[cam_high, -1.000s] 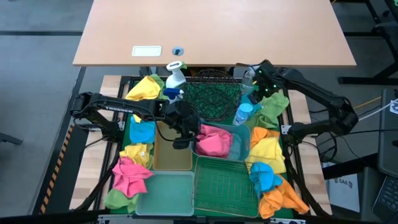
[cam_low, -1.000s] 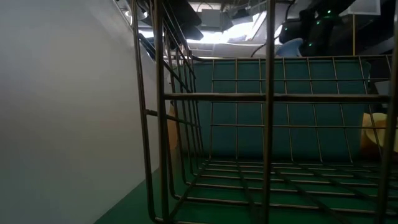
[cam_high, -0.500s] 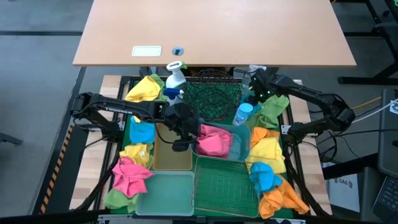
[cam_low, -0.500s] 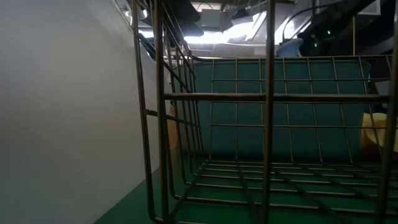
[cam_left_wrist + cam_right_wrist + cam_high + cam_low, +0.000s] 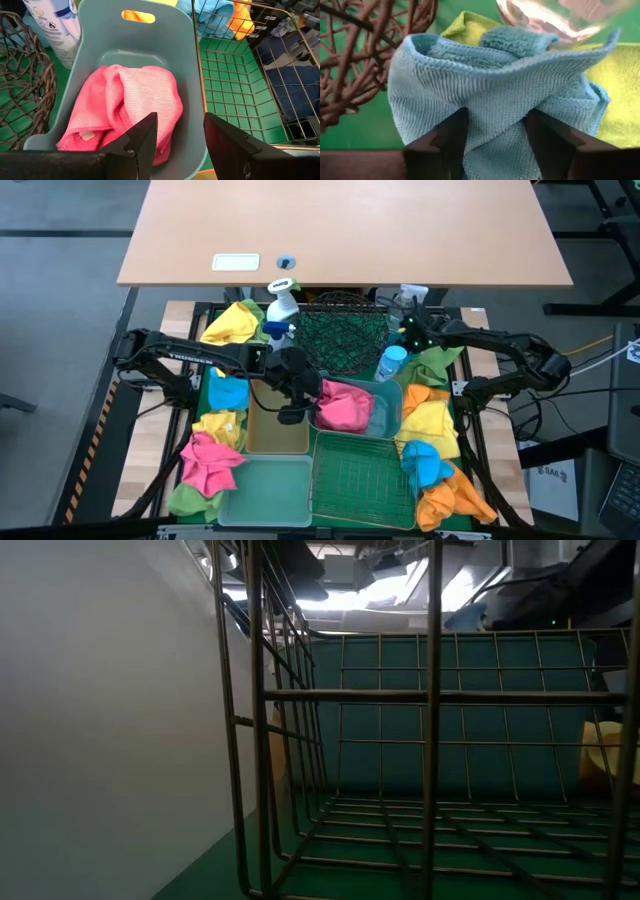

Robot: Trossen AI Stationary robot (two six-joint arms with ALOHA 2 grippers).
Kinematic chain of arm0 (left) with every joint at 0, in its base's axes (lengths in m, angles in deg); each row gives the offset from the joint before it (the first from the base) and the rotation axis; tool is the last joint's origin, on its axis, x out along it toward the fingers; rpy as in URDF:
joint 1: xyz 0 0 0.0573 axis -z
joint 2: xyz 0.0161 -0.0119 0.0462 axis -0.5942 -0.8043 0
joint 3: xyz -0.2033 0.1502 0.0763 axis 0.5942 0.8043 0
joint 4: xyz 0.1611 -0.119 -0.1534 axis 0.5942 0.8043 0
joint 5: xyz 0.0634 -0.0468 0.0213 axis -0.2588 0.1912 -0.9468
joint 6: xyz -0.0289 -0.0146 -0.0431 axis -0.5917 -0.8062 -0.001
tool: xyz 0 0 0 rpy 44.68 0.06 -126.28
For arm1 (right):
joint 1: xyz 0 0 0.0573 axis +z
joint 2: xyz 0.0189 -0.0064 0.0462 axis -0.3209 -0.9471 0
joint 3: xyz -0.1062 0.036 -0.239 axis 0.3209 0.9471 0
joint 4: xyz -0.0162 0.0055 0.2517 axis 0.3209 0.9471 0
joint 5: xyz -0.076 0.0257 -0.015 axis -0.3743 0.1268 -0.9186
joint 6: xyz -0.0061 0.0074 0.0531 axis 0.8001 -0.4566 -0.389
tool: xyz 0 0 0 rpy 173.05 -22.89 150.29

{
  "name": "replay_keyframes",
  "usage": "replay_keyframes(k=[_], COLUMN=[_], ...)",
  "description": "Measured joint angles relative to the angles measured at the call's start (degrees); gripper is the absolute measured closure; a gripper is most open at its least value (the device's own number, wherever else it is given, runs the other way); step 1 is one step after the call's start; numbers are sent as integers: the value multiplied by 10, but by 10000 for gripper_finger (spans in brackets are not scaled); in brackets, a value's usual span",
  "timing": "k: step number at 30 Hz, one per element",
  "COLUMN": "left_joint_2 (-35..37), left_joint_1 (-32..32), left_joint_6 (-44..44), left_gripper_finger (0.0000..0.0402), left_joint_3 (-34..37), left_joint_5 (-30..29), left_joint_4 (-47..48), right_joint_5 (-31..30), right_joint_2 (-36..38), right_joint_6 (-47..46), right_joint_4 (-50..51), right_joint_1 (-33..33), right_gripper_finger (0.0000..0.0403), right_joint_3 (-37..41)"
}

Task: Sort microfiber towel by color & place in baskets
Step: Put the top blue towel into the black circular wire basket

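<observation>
Starting nearest the front edge: pale-green bin (image 5: 264,490) and green wire basket (image 5: 363,477) sit side by side, both holding nothing visible. Behind them, amber bin (image 5: 277,426) with nothing seen inside, and teal bin (image 5: 150,55) holding one pink towel (image 5: 125,107), bunched up. Left claw (image 5: 179,140) hangs over the left rim of the teal bin, fingers apart, gripping nothing, pink towel just beyond its tips. Farthest back, round black mesh basket (image 5: 340,335); contents not clear.

Loose cloths on the tabletop (image 5: 215,365). Left side, near to far: green, pink towel pile (image 5: 208,460), yellow, blue towel (image 5: 229,392), yellow towel (image 5: 232,322) at the back. Right side, near to far: orange towels (image 5: 455,502), blue one (image 5: 427,462), yellow towel heap (image 5: 430,425), orange, green towel (image 5: 432,365).

Right claw (image 5: 495,135) is low at the back right, between the mesh basket and the green towel, fingers apart around a light-blue towel (image 5: 490,95), touching it on both sides. Yellow-green cloth (image 5: 615,90) lies under that towel. A clear spray bottle (image 5: 390,362) stands just beside the right claw, crowding it; a white spray bottle (image 5: 281,308) stands left of the mesh basket. Low view shows wire bars and the teal wall.
</observation>
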Motion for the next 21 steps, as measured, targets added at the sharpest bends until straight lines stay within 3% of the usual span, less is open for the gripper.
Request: replay_keyframes(k=[5, 12, 21], left_joint_2=[0, 0, 0], left_joint_1=[0, 0, 0], left_joint_6=[0, 0, 0], left_gripper_finger=[247, 247, 247], left_joint_3=[0, 0, 0], left_joint_5=[0, -1, -2], left_joint_4=[0, 0, 0], right_joint_5=[0, 1, 35], right_joint_2=[0, 0, 27], right_joint_6=[0, 3, 7], right_joint_4=[1, 2, 31], right_joint_1=[0, 0, 0], right_gripper_finger=[254, 383, 383], right_joint_3=[2, 2, 3])
